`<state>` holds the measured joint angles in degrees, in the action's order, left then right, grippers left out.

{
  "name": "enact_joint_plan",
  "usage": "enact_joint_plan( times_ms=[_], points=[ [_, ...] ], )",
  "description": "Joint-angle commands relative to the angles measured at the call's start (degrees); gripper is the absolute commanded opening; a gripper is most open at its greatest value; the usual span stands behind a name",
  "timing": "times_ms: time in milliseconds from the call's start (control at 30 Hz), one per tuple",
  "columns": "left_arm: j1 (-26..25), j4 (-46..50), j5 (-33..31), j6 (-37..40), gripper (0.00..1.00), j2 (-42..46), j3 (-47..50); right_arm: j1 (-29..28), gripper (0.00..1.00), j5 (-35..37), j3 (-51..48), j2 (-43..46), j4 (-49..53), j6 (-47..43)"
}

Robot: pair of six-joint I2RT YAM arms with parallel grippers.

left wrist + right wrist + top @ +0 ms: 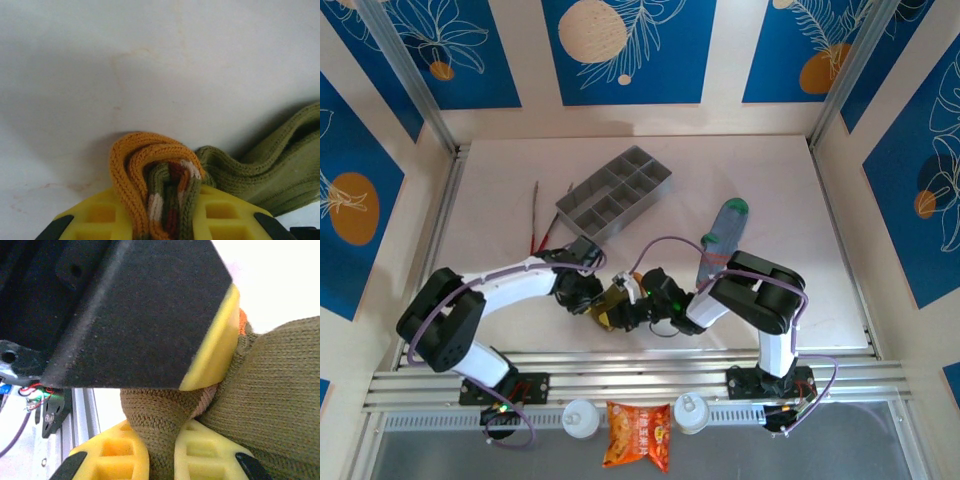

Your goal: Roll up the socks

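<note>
From above, my left gripper (588,296) and right gripper (642,303) meet on the olive-brown knitted ankle sock with orange toe (615,308), near the worktop's (770,170) front edge. The grey-blue striped sock with green toe (722,235) lies flat beyond my right arm.

At my left wrist, yellow pads (100,216) clamp the olive sock's orange-striped end.

At my right wrist, my gripper (162,442) pinches its bunched body.

I judge I'm rolling this first sock. Next I must open my right gripper and close it again while my left holds firm.

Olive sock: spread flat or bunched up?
Bunched: olive sock gathered in folds, pinched between right fingers; its orange-striped end between left fingers.
</note>
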<state>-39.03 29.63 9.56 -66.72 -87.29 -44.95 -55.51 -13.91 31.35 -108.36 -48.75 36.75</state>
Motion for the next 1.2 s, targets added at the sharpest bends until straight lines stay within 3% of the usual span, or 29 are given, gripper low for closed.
enact_joint_plan(
  times_ms=[0,133,300,500,767,1167],
  points=[
    [-1.68,13.53,5.02,-2.64,0.00,-5.11,-0.23,-0.44,0.00,9.26,-0.59,-7.72,37.86,-6.96],
    [-3.63,18.40,5.91,-8.24,0.00,-7.69,-2.07,-3.23,0.06,11.30,2.54,-5.18,39.07,-14.24],
    [-5.28,24.63,3.87,-15.88,0.00,-12.23,-6.47,-7.65,0.34,18.27,4.69,0.08,40.65,-22.41],
    [-5.58,29.30,2.81,-21.34,0.00,-19.37,-12.17,-11.75,0.44,27.19,1.10,12.53,37.67,-28.62],
    [-5.02,30.27,1.72,-25.86,0.00,-25.30,-18.01,-15.70,0.52,33.77,-1.98,26.01,40.21,-35.49],
    [-4.69,33.57,0.02,-25.99,0.00,-30.26,-24.83,-18.88,0.53,38.07,5.98,21.82,41.82,-43.02]
  ],
)
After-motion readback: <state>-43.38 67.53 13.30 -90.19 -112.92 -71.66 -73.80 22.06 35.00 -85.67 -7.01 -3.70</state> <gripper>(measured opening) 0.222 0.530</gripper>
